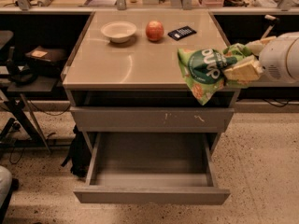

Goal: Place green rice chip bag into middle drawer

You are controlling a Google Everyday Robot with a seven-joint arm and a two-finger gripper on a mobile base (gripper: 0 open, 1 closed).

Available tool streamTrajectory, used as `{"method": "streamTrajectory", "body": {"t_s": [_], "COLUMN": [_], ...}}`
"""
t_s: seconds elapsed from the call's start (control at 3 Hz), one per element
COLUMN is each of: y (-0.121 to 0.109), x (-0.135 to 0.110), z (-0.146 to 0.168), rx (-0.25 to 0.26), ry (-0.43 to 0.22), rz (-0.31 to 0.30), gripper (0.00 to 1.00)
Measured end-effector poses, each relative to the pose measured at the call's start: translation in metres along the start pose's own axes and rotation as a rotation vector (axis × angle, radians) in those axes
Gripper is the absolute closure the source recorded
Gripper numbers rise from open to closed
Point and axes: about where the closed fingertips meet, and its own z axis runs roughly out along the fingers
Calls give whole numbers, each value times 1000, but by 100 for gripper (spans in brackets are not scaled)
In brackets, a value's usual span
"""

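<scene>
My gripper, with cream fingers on a white arm coming in from the right, is shut on the green rice chip bag. The crinkly bag hangs over the front right corner of the tan tabletop, with its dark green round logo facing the camera. The middle drawer is pulled out below, with a plain grey front and nothing visible inside. The bag is above the drawer and to the right of its middle.
A white bowl, a red apple and a dark flat packet sit at the back of the tabletop. A shut grey drawer front with pale scratches is above the open drawer. A black bag lies by the cabinet's left side.
</scene>
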Motion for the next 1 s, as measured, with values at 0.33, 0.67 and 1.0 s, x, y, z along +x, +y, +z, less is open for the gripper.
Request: {"method": "streamTrajectory", "body": {"t_s": [0.33, 0.67, 1.0], "y": [-6, -6, 21], "x": [13, 13, 34], "z": [2, 1, -7], "rx": [32, 32, 19], "ry": [34, 34, 29], "rz": [-36, -38, -50], "gripper": [100, 100, 100]}}
